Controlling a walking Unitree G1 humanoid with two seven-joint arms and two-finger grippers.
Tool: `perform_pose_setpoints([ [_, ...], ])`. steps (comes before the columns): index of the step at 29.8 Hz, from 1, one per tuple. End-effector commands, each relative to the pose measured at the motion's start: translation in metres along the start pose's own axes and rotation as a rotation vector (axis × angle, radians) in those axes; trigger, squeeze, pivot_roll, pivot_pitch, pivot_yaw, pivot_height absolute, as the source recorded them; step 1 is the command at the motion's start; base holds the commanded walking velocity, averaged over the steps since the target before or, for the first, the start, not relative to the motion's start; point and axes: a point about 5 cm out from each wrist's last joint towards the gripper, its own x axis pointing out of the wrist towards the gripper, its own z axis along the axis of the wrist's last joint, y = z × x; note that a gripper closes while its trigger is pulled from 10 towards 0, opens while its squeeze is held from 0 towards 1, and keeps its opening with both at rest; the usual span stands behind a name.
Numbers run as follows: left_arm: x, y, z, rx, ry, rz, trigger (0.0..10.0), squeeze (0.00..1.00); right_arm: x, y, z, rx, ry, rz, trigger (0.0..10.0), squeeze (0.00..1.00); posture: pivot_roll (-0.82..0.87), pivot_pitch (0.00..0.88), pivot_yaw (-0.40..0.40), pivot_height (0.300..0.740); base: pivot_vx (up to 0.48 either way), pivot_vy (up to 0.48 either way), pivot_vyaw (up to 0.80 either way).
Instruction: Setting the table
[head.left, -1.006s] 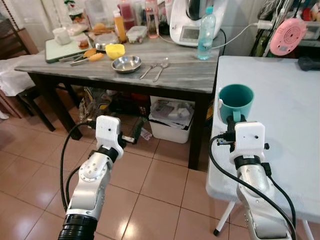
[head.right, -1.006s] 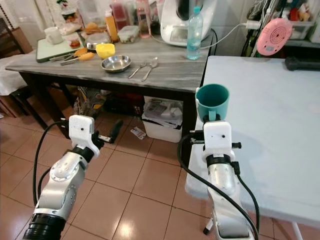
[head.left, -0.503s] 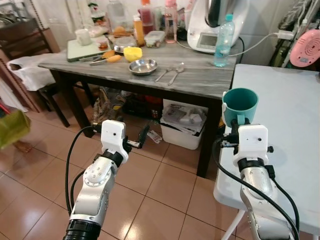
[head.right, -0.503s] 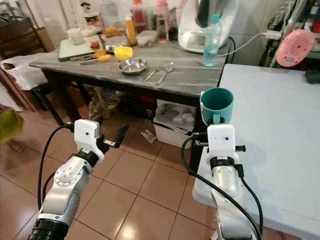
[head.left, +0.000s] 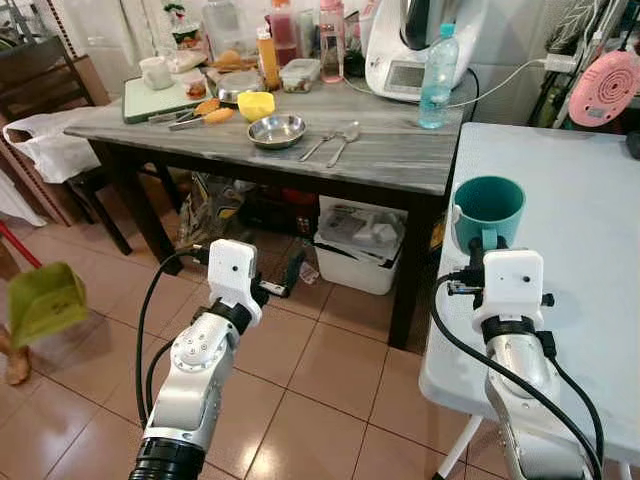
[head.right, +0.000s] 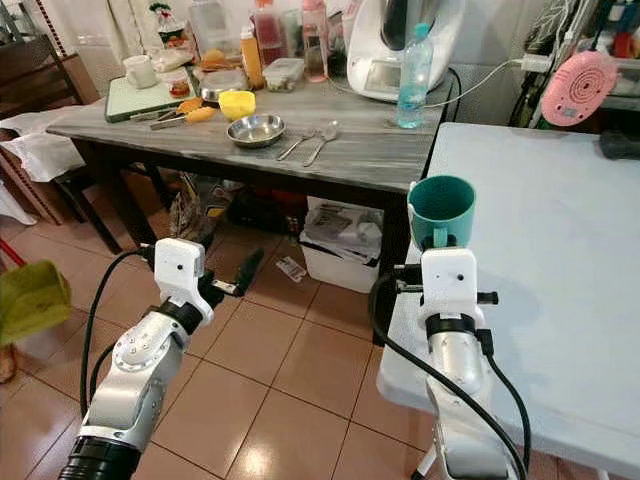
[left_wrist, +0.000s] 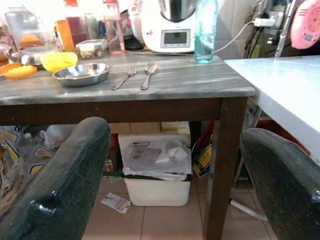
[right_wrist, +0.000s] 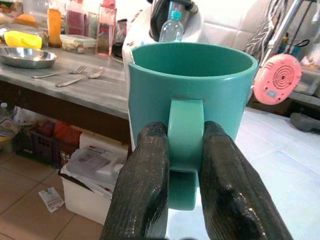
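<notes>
Left hand (left_wrist: 175, 165): fingers spread wide and empty, held high over the tile floor (head.left: 330, 370), aimed at the dark table.

Green object (head.left: 45, 300): far out to the left of the left hand, low by the floor; what it is cannot be told.

Chair (head.left: 50, 75) with a white bag (head.left: 45, 140): beyond and left of the left hand, at the dark table's end.

Dark table (head.left: 380, 160): grey wood-grain top on dark legs, ahead of the left hand. On it, from its left end: white mug (head.left: 155, 72) on a green board (head.left: 150, 100); yellow bowl (head.left: 256, 104); steel bowl (head.left: 277, 130); fork (head.left: 320, 145) and spoon (head.left: 345, 140) side by side, just beside the steel bowl; jars and bottles (head.left: 300, 40) along the back; white appliance (head.left: 410, 45); water bottle (head.left: 437, 62), upright, near the right end.

White bin (head.left: 365, 240): under the dark table, ahead of the left hand, papers on top.

Right hand (right_wrist: 185, 165): fingers closed on the handle of the teal cup (right_wrist: 192, 100). Cup upright, mouth open upward, just beyond the fingertips, over the near left edge of the white table (head.left: 580, 200).

White table: plain pale top, abutting the dark table's right end, running ahead and right of the right hand.

Pink round device (head.left: 605, 85): far beyond the right hand, at the white table's back.
</notes>
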Motion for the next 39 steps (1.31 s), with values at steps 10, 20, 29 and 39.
perform_pose_setpoints([
  [10,-0.001,0.02,0.0,0.044,0.03,0.097,10.0,0.0,0.002,-0.003,0.005,0.005,-0.024,-0.018,10.0,0.0,-0.1,0.0,0.08,0.74,0.0,0.0,-0.17],
  [20,0.0,0.02,-0.002,0.06,0.041,0.109,10.0,0.0,0.002,-0.002,0.003,0.007,-0.017,-0.02,10.0,0.0,-0.1,0.0,0.082,0.74,0.0,0.0,-0.77],
  [29,0.005,0.026,-0.001,0.048,0.043,0.134,10.0,0.0,0.001,-0.004,0.002,0.007,-0.016,-0.028,10.0,0.0,-0.11,0.0,0.084,0.74,0.0,0.0,-0.8],
  [39,0.01,0.027,0.002,0.049,0.025,0.12,10.0,0.0,0.001,-0.005,0.003,0.002,-0.021,-0.03,10.0,0.0,-0.11,0.0,0.08,0.74,0.0,0.256,-0.8],
])
